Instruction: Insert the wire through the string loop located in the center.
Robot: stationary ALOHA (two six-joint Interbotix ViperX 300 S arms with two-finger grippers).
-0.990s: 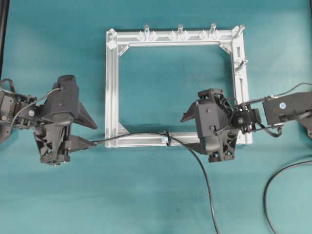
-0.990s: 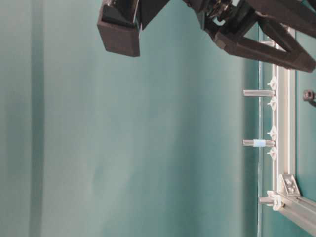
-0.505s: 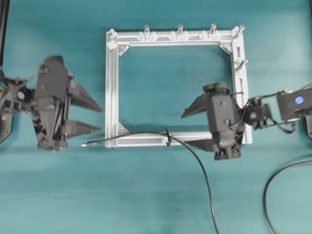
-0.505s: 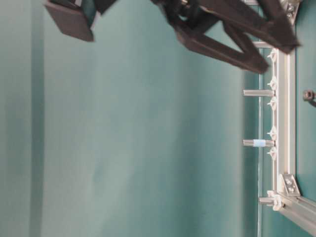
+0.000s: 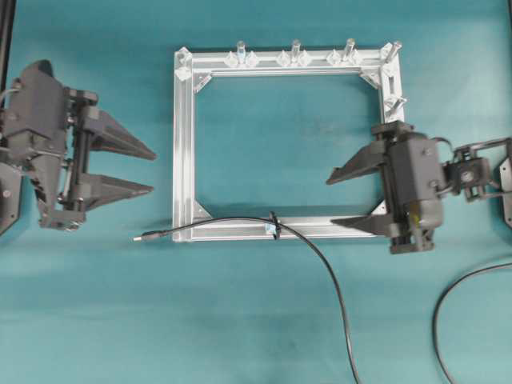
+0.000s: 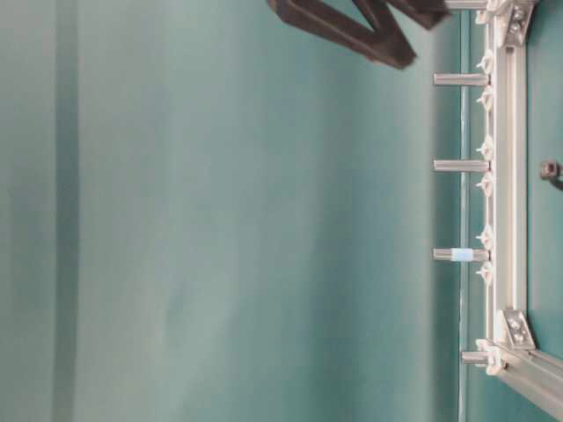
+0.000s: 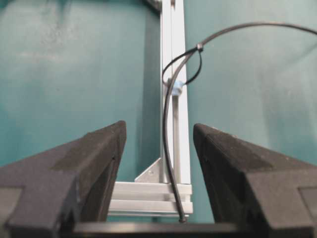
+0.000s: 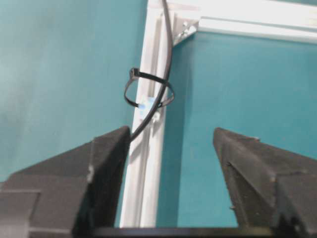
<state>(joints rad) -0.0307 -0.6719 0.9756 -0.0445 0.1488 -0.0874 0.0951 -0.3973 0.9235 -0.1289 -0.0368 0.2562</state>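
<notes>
The wire (image 5: 320, 260) lies along the near rail of the aluminium frame (image 5: 184, 144) and passes through the string loop (image 5: 274, 224). Its plug (image 5: 141, 238) rests on the table left of the frame corner. My left gripper (image 5: 152, 170) is open and empty, left of the frame and above the plug. My right gripper (image 5: 330, 202) is open and empty over the frame's right side. The left wrist view shows the wire (image 7: 166, 148) running through the loop (image 7: 181, 69) between the open fingers. The right wrist view shows the loop (image 8: 148, 91) with the wire (image 8: 166, 49) in it.
Several silver posts (image 5: 295, 50) stand on the frame's far rail and also show in the table-level view (image 6: 457, 165). A thicker dark cable (image 5: 448, 304) curves at the bottom right. The wire's tail runs off the bottom edge.
Both grippers rose, the left one moving toward the frame's far side and the right one rightward. The left fingers stayed open and no longer touch the wire's plug end.
</notes>
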